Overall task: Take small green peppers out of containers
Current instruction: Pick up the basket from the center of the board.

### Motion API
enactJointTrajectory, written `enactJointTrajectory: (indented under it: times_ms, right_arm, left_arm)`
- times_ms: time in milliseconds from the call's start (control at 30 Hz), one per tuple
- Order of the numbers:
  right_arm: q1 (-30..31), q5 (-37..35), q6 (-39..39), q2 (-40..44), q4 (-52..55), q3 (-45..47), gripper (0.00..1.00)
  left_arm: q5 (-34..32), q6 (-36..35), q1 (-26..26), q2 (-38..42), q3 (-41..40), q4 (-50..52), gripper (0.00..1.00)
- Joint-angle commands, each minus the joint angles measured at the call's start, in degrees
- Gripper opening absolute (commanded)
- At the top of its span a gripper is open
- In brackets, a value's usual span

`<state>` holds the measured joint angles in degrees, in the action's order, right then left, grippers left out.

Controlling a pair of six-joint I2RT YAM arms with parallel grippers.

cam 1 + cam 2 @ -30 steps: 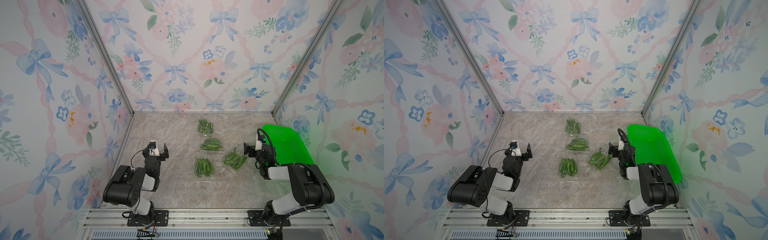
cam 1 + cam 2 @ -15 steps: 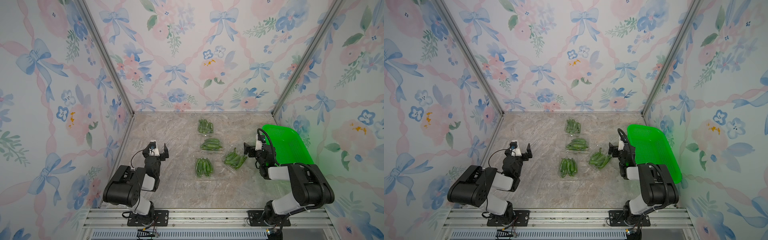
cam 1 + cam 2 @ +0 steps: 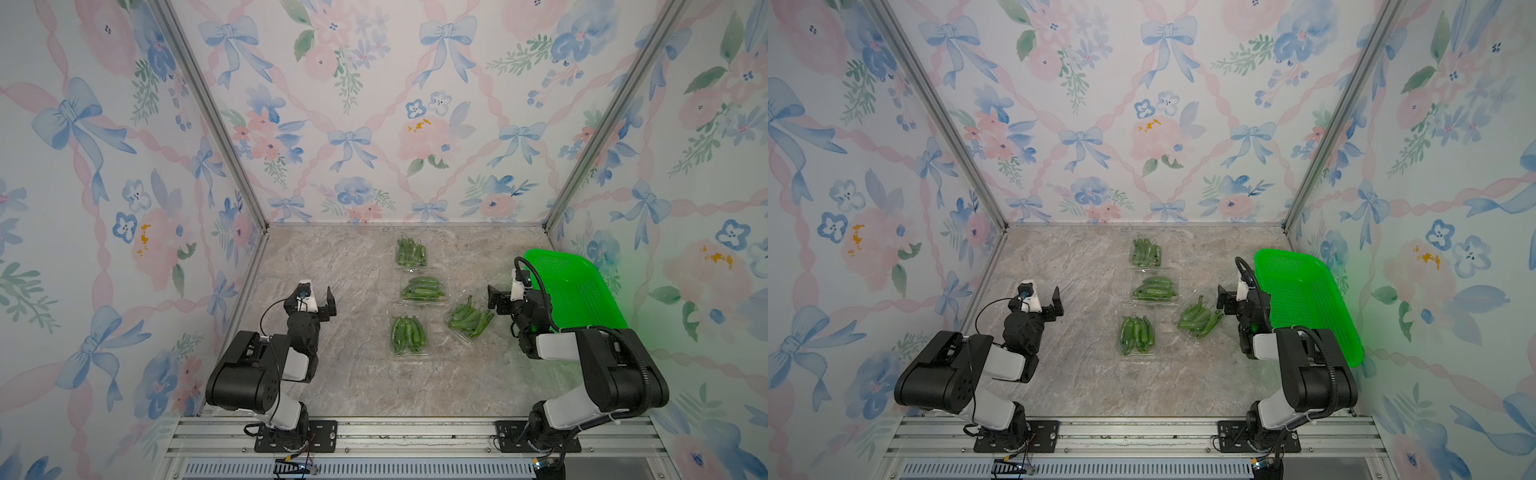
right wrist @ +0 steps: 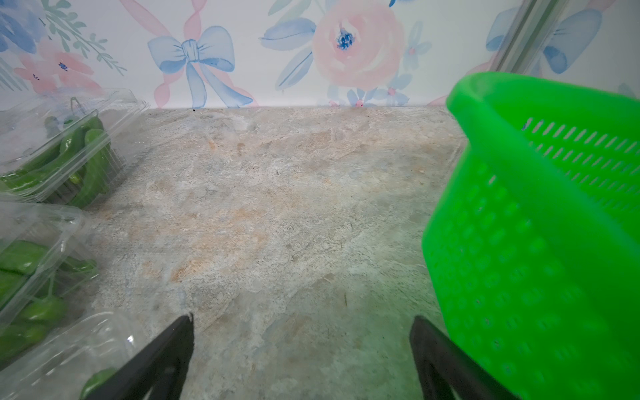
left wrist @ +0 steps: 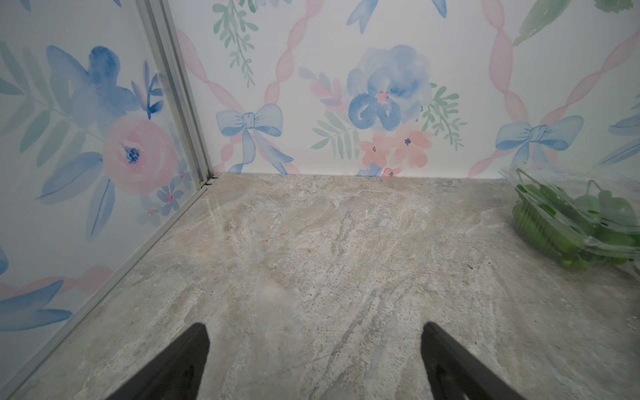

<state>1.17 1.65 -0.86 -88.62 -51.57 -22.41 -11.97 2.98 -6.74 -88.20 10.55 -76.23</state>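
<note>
While both arms sit low on the counter (image 3: 365,382), the left end effector (image 5: 313,332) is released, its two dark fingers spread wide over bare marbled stone with nothing between them. The right end effector (image 4: 302,318) is spread just as wide and grasps nothing.

The small green peppers (image 3: 406,332) lie packed inside four clear containers (image 3: 438,298), all of them between the two end effectors. Three containers form a row running away from the arm bases, well apart from the left end effector and off to its right. The angled container (image 3: 469,321) sits just beside the right end effector on its inner side; whether it touches the fingers cannot be told.

A green basket (image 3: 552,254) stands just beside the right end effector on its outer side. In the right wrist view its perforated wall rises close to one finger.

Whether the clear lids carry any label is too small to tell.
</note>
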Motion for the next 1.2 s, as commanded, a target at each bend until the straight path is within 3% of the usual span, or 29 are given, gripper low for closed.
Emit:
enactJointTrajectory:
  times_ms: [0,133,267,500,667,767,867,967,1167]
  right_arm:
    - [-0.3,-1.2,0.3,-0.2,-1.2,0.1,0.97]
    - [0.2,-3.4,0.3,1.1,1.3,-0.9,0.97]
    - [0.3,-5.1,-0.4,7.7,26.5,-12.5,0.97]
    - [1.4,-2.0,-3.4,11.2,46.5,-26.7,0.97]
    - [1.7,0.1,-3.8,12.7,51.7,-29.1,0.97]
    - [2.2,1.9,-5.2,13.3,52.2,-28.4,0.97]
    - [2.5,-0.9,-6.7,15.3,56.5,-29.6,0.97]
    - [2.0,-4.3,-8.5,16.8,65.5,-33.3,0.97]
    - [1.9,-3.7,-8.3,13.9,81.3,-39.4,0.97]
  left_arm:
    - [-2.8,-1.4,-1.3,3.3,2.6,5.7,0.98]
    - [-5.9,-2.9,-3.6,9.3,6.1,15.5,0.98]
    - [-12.4,-3.8,-8.9,14.2,8.1,19.8,0.98]
    - [-6.9,7.7,-10.5,18.8,21.7,45.6,0.98]
    - [-3.4,10.1,-11.8,20.9,23.9,48.4,0.98]
    - [-2.5,11.5,-12.3,20.9,26.4,51.1,0.98]
    - [-3.1,11.3,-15.3,19.5,31.7,56.8,0.98]
    - [-3.2,11.4,-18.7,16.9,36.6,62.7,0.98]
    - [-1.7,14.3,-23.4,11.8,42.1,67.3,0.98]
